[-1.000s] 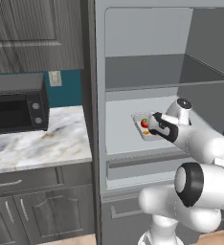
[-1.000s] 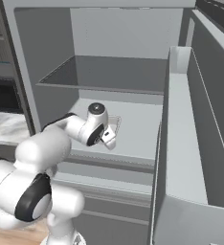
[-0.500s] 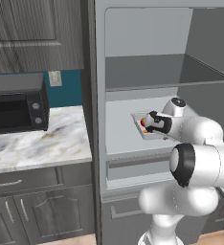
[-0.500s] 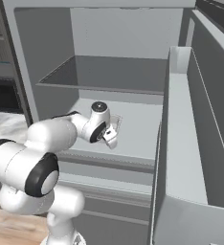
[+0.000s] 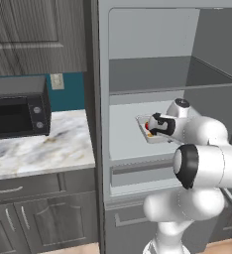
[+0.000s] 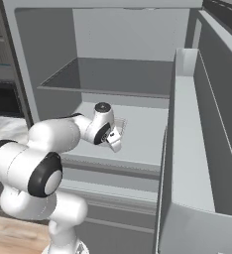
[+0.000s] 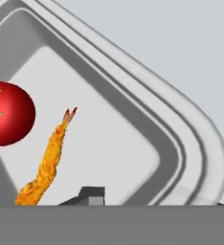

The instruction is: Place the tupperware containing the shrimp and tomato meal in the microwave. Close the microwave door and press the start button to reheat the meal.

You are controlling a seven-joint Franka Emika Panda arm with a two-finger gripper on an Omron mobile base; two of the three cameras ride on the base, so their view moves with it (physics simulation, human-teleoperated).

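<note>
Left base view
Tupperware (image 5: 144, 130): on the lower shelf (image 5: 123, 144) of the open grey fridge, near the shelf's middle, partly hidden by the hand.
Meal: a speck of red tomato (image 5: 147, 126) inside the tupperware, just beside the hand.
Gripper (image 5: 148, 127): low over the tupperware, fingertips hidden against it; jaw spread not readable.
Countertop oven (image 5: 18, 115): black, on the marble counter (image 5: 43, 149), well apart to the left.

Right base view
Gripper (image 6: 115, 144): at the near edge of the tupperware (image 6: 120, 123), tips pointing down; jaw spread unclear here too.
Fridge door (image 6: 197, 163): swung open at right, with its shelf bins empty-looking.

Hand view
Tupperware (image 7: 133, 124): seen close, rounded corner and raised rim crossing the upper right.
Tomato (image 7: 7, 114): round, red, green stem, on the container floor at left.
Shrimp (image 7: 46, 165): orange, curved, just beside the tomato, tail up.
Fingertip (image 7: 91, 195): one dark tip over the container floor, near the shrimp; grip on the rim not confirmable.
</note>
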